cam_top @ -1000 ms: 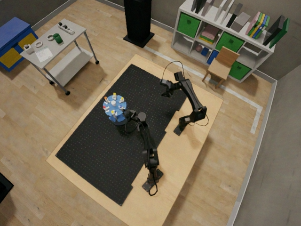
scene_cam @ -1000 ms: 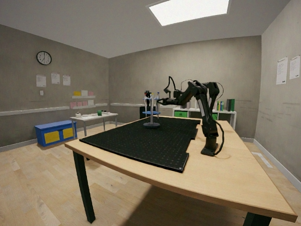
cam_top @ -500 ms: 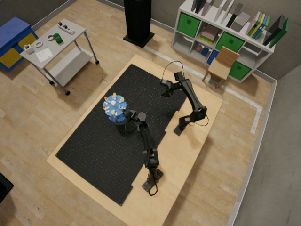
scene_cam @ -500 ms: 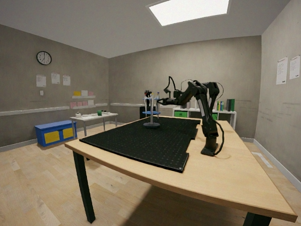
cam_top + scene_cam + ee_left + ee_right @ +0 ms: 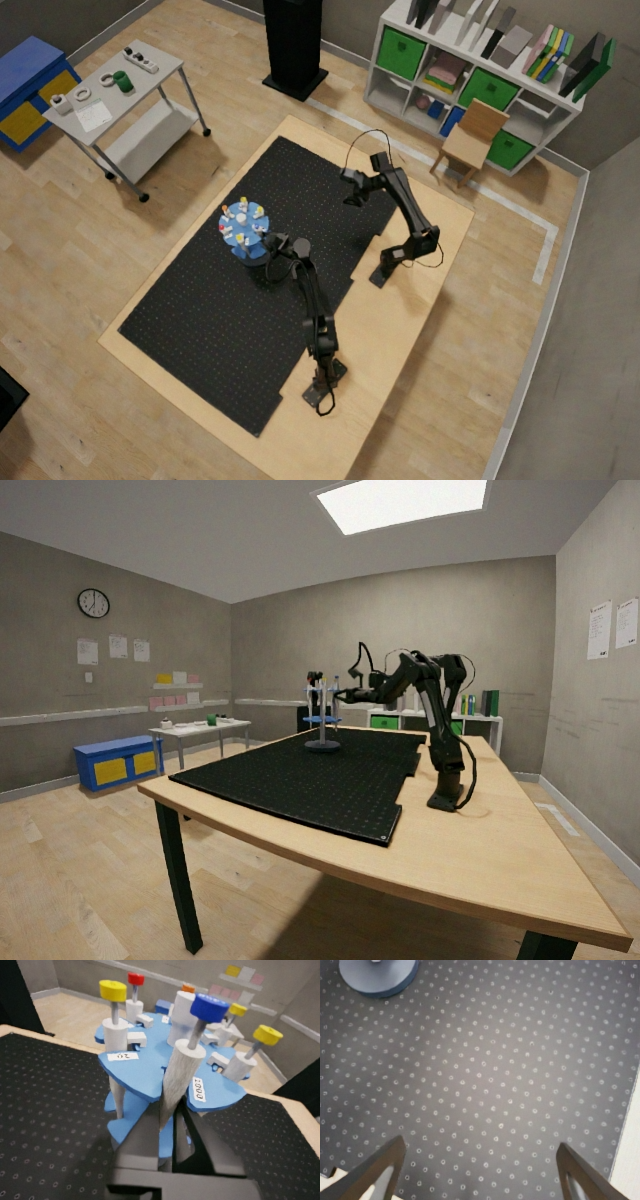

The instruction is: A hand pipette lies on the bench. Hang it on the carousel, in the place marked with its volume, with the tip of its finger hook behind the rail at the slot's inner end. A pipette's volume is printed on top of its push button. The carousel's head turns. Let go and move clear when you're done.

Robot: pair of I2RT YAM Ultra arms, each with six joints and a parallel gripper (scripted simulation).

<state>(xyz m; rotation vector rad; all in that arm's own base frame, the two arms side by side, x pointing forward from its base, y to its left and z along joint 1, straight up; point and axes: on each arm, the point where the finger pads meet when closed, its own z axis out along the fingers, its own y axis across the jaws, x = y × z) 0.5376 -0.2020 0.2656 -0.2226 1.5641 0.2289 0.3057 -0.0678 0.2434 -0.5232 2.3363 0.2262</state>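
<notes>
Blue-button pipette (image 5: 259, 227) (image 5: 336, 699) (image 5: 181, 1070) at carousel (image 5: 248, 227) (image 5: 322, 733) (image 5: 150, 1047) (image 5: 379, 977) edge, tilted, clamped in left pincer (image 5: 267, 240) (image 5: 337, 695) (image 5: 167, 1092). Finger hook and rail contact hidden behind barrel; button print too foreshortened to read. Label (image 5: 199, 1090) just beside, partly legible. Neighbouring pipettes crowded both sides. Right pincer (image 5: 354, 200) (image 5: 480, 1147) wide apart above mat (image 5: 206, 320) (image 5: 289, 795) (image 5: 45, 1110) (image 5: 485, 1085), well apart from carousel. Carousel base cut off in right wrist view; mat edge showed at right.

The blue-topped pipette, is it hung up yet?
Not quite! The left claw has lifted the blue-topped pipette at a tilt to the blue carousel, beside the 1000 label. Its claw is gripping it. Left to do: make sure its hook catches, let go, move away.
</notes>
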